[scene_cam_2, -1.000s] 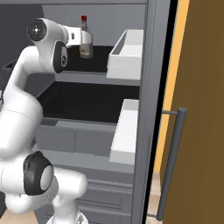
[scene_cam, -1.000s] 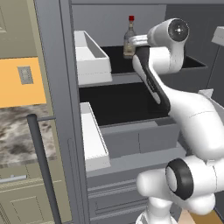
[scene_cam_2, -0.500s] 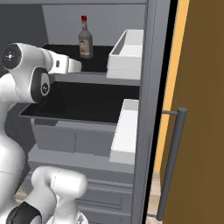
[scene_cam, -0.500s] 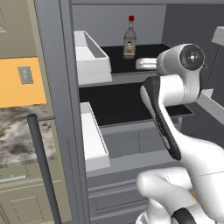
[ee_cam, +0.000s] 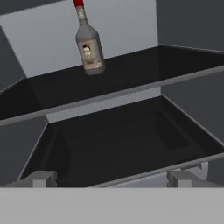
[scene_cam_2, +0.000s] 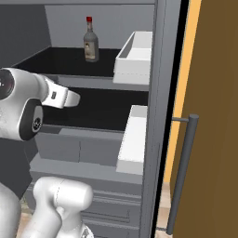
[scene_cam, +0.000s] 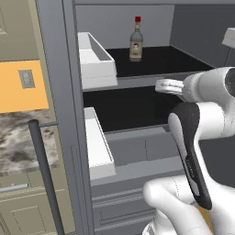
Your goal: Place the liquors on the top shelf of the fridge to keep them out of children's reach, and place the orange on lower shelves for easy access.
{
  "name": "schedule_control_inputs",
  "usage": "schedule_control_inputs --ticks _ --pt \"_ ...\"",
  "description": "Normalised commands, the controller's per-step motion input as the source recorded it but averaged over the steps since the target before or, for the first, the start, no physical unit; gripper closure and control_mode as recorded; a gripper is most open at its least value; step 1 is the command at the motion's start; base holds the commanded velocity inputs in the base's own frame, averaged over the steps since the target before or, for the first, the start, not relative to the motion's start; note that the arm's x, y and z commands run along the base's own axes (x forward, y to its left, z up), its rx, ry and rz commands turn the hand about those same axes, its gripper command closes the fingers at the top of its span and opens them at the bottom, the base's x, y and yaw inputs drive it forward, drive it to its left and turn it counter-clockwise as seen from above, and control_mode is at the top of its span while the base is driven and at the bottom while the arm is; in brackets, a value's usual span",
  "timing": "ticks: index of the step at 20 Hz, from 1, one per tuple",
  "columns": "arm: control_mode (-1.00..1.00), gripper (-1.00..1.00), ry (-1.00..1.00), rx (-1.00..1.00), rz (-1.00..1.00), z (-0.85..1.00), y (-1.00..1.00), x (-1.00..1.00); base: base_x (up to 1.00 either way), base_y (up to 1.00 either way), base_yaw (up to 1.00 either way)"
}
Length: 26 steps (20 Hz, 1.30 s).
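You see small grey-brown glass liquor bottle with red cap and pale label (scene_cam: pixel 135 44) (scene_cam_2: pixel 90 41) (ee_cam: pixel 89 44) standing upright on uppermost flat black shelf panel (scene_cam: pixel 160 62) (scene_cam_2: pixel 56 62) (ee_cam: pixel 144 65) inside tall grey fridge (scene_cam: pixel 55 69) (scene_cam_2: pixel 160 69), toward back wall. Two-finger gripper (ee_cam: pixel 113 178) (scene_cam: pixel 161 85) (scene_cam_2: pixel 74 98) sits well apart from bottle, level with second black shelf (scene_cam: pixel 128 108) (scene_cam_2: pixel 102 107) (ee_cam: pixel 118 140). Fingers (ee_cam: pixel 43 178) spread wide, nothing between them. White door bins (scene_cam: pixel 96 64) (scene_cam_2: pixel 135 58) flank shelves. Long dark bar handle (scene_cam: pixel 43 174) (scene_cam_2: pixel 181 176) on door.

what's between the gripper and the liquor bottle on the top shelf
Nothing visible. The liquor bottle stands upright on the top shelf, alone; the gripper sits low at the fridge's front, level with the shelf below, with open space between.
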Motion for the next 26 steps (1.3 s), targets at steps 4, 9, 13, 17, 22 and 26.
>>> schedule_control_inputs --ticks 4,9,13,17,22,26 --pt "-1.0 -1.0 0.12 0.0 0.09 -0.12 -0.01 -0.64 0.0 0.0 0.0" --pt "-1.0 -1.0 0.17 -0.05 0.0 -0.02 0.0 -0.66 0.0 0.0 0.0" --pt "-1.0 -1.0 0.18 -0.06 0.0 0.0 0.0 -0.47 0.0 0.0 0.0" --pt "-1.0 -1.0 0.11 0.0 0.0 0.0 -0.02 -0.3 0.0 0.0 0.0" --pt "-1.0 -1.0 0.08 0.0 0.0 0.0 -0.03 -0.21 0.0 0.0 0.0" --pt "1.0 -1.0 0.0 0.0 0.0 0.0 0.0 0.0 -0.52 0.0 0.0"
